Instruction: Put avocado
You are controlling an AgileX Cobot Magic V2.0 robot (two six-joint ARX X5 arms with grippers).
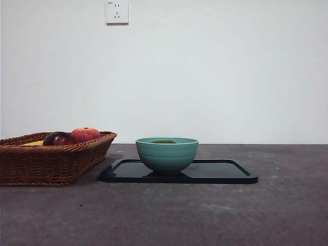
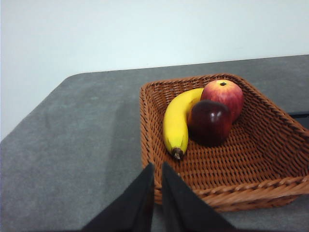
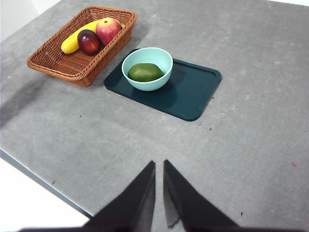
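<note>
The avocado [image 3: 145, 72] lay inside the teal bowl [image 3: 164, 58], only its top showing over the rim in the front view. Bowl stood on the dark tray [image 3: 198, 92], toward the tray's basket end. Wicker basket [image 3: 58, 65] sat just beside the tray w/ a banana [image 2: 176, 123], a red-yellow apple [image 2: 223, 95] & a dark maroon fruit [image 2: 209, 122] in it, all touching. My left gripper [image 2: 157, 166] hung above the worktop [image 3: 251, 145] near the basket rim, jaws nearly together, holding nothing. My right gripper [image 3: 159, 164] was well apart from the tray, high over the worktop, jaws likewise nearly together & empty.
</note>
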